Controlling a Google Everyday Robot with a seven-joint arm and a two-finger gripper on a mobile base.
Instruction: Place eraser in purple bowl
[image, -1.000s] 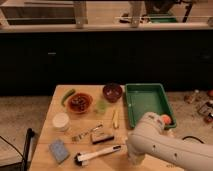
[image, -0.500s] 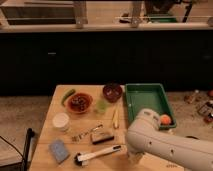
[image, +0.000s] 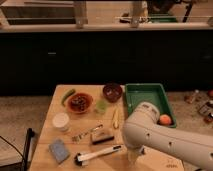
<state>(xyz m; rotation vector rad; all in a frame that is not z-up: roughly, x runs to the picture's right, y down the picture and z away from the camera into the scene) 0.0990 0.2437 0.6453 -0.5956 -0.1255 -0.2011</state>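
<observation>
The eraser (image: 102, 137), a small tan-topped block with a dark base, lies on the wooden table (image: 50, 131) near its front middle. The purple bowl (image: 112, 91), dark maroon and glossy, stands at the back middle of the table, apart from the eraser. My white arm (image: 160, 137) fills the lower right. Its end, with the gripper (image: 134, 156), hangs over the table's front part just right of the eraser, mostly hidden by the arm.
An orange bowl (image: 80, 102), a pale-green cup (image: 101, 106) and a green vegetable (image: 68, 96) stand left of the purple bowl. A green tray (image: 147, 95) with an orange ball (image: 165, 119) is right. A white cup (image: 61, 121), blue sponge (image: 59, 150), brush (image: 97, 155) and fork (image: 85, 133) lie in front.
My arm has risen slightly over the table's front right, covering more of the tray and the table. The objects have not moved.
</observation>
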